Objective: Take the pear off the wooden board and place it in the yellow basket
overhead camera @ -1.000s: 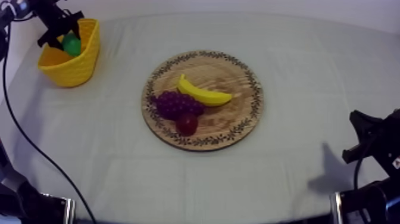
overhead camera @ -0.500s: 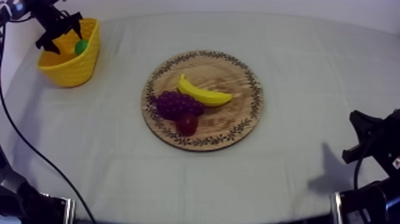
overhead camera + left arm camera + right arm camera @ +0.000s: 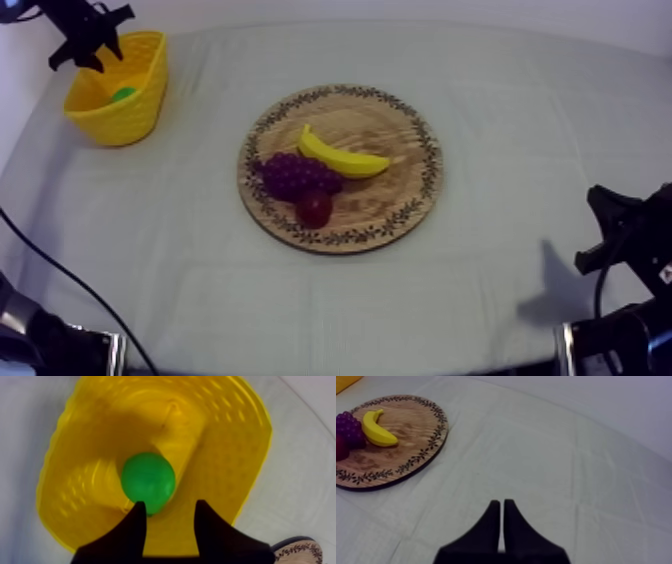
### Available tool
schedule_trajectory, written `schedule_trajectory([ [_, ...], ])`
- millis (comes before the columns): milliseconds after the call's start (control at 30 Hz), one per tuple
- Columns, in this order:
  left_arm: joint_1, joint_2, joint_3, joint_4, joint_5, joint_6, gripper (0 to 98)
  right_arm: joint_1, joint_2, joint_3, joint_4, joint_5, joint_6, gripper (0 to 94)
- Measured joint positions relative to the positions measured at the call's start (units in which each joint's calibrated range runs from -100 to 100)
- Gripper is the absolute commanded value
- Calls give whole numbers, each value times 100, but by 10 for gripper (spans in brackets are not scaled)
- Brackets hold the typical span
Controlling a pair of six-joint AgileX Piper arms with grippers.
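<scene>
The green pear (image 3: 148,482) lies on the floor of the yellow basket (image 3: 220,451), and a sliver of the pear (image 3: 123,94) shows inside the basket (image 3: 125,115) at the table's far left. My left gripper (image 3: 88,38) hangs above the basket's back rim; my left gripper (image 3: 169,507) is open, its fingers apart and empty just above the pear. The round wooden board (image 3: 400,200) in the middle holds a banana (image 3: 340,156), grapes (image 3: 295,176) and a small red fruit (image 3: 314,208). My right gripper (image 3: 502,507) is shut on nothing, high over the cloth right of the board (image 3: 421,441).
Bare cloth (image 3: 520,130) spreads between the board and my right arm (image 3: 625,235) at the table's right edge. The board's patterned rim (image 3: 297,551) peeks in beside the basket in the left wrist view. The basket stands close to the table's far-left edge.
My left gripper has let go of the pear, which dropped to the basket's floor, and has risen up and back from the basket. The right arm has not moved.
</scene>
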Motion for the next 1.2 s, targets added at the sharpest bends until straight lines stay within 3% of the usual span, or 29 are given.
schedule_trajectory([
  [200,21,-816,682,5,-334,-44,146,0,0,0,0,0,-3,4],
  [400,84,-1820,1667,13,-1117,-2,70,0,0,0,0,0,-3,4],
  [733,212,-3579,3501,11,-2394,-456,3,0,0,0,0,0,-6,4],
  [867,282,-4375,4291,-136,-2741,-603,1,0,0,0,0,0,-6,4],
  [1033,540,-5460,5412,-546,-2734,-457,0,0,0,0,0,0,-6,4],
  [1200,696,-6606,6431,-634,-2743,-495,0,0,0,0,0,0,1,4],
])
